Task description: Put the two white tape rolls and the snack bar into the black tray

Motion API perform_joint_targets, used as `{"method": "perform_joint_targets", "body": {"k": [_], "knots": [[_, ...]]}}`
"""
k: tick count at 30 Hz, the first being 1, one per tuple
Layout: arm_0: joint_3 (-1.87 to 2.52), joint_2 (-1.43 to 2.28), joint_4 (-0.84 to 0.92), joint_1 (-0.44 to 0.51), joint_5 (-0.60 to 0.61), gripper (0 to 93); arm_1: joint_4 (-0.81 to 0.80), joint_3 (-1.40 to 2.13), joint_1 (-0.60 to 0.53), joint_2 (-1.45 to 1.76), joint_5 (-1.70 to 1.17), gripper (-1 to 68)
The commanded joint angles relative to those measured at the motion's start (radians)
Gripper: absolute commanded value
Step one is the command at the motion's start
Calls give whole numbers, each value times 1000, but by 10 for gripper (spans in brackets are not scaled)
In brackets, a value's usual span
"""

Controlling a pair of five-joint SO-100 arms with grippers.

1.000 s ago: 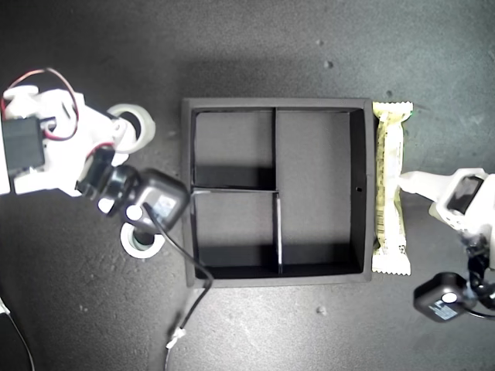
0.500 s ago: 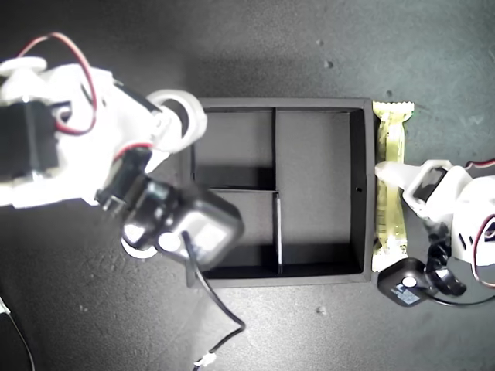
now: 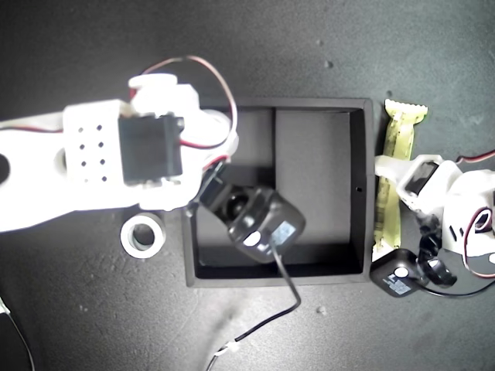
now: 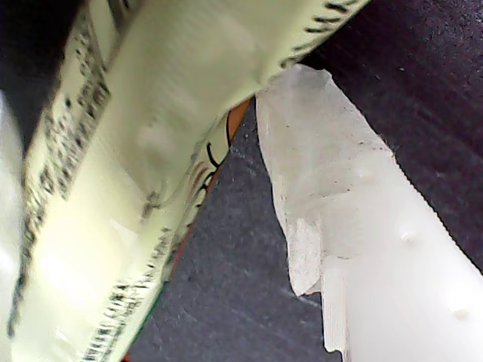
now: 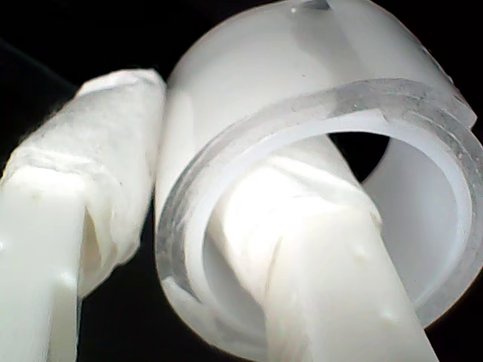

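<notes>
Pinching a white tape roll (image 5: 317,188), my second gripper (image 5: 189,226) hangs over the black tray (image 3: 357,267); releasing comes next. My first gripper (image 3: 387,174), spread, straddles the snack bar (image 3: 398,154) beside the tray's edge; the other roll (image 3: 143,236) waits on the tabletop.

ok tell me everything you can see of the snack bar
The snack bar is long and narrow, in a glossy pale yellow-green wrapper with crimped ends and small dark print. It lies just outside the tray on the exterior view's right, roughly along that wall and a bit skewed. My first gripper is at its middle, one white finger beside it in the first wrist view; whether it is gripped is unclear.
</notes>
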Motion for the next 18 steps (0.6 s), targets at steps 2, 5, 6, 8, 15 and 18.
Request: {"method": "perform_joint_targets", "body": {"k": [2, 5, 6, 8, 15, 18], "knots": [[-245, -61, 66, 31, -15, 0, 167, -84, -34, 9, -439, 160], [-212, -40, 66, 37, -31, 0, 324, -170, -48, 11, -463, 141], [-210, -38, 66, 40, -34, 0, 370, -201, -52, 11, -474, 136], [-209, -40, 66, 44, -41, 0, 446, -272, -63, 11, -499, 128], [-249, -86, 66, 60, -75, 0, 526, -520, -74, -2, -571, 119], [-259, -107, 66, 61, -86, 0, 474, -471, -64, -3, -577, 126]]}}
